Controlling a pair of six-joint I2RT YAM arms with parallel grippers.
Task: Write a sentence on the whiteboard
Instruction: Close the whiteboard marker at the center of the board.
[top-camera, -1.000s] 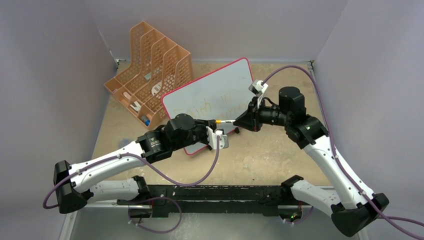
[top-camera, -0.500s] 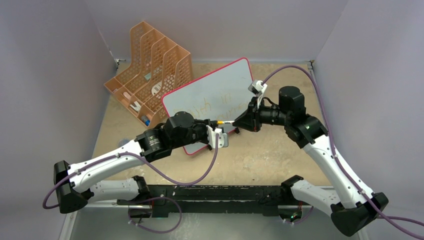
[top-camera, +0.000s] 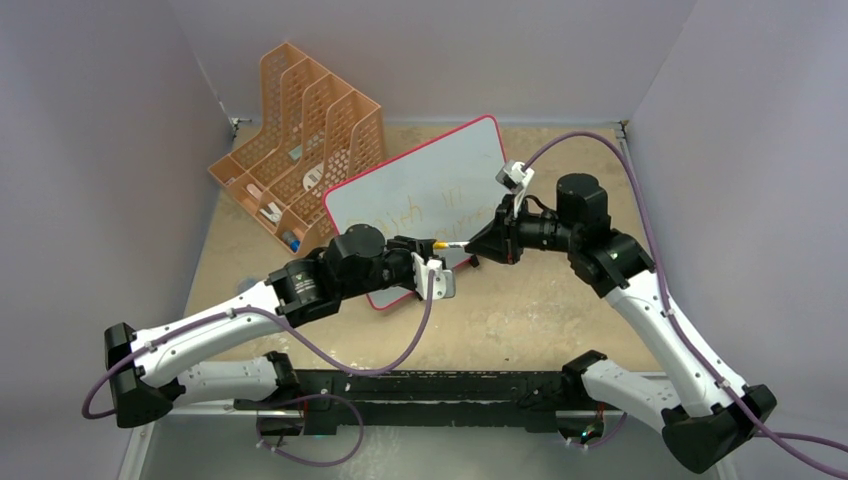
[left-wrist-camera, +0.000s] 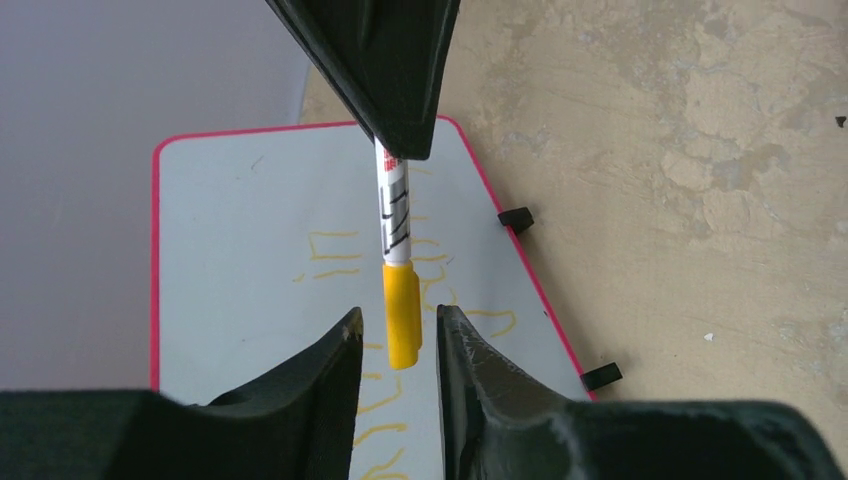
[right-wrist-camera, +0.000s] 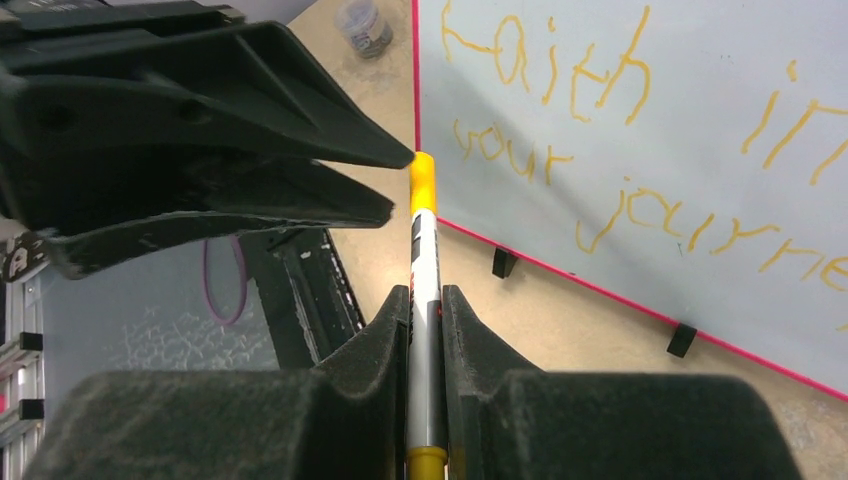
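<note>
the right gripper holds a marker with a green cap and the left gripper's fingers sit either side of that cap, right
Not quite: the cap is yellow, not green, as the left wrist view shows. Otherwise yes: the right gripper holds the marker and the left gripper has a finger either side of that cap.

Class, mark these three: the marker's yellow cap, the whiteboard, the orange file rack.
marker's yellow cap (left-wrist-camera: 402, 315): left wrist view, middle of the cap.
whiteboard (top-camera: 455, 160): top external view, bare upper surface.
orange file rack (top-camera: 357, 135): top external view, perforated side wall.
</note>
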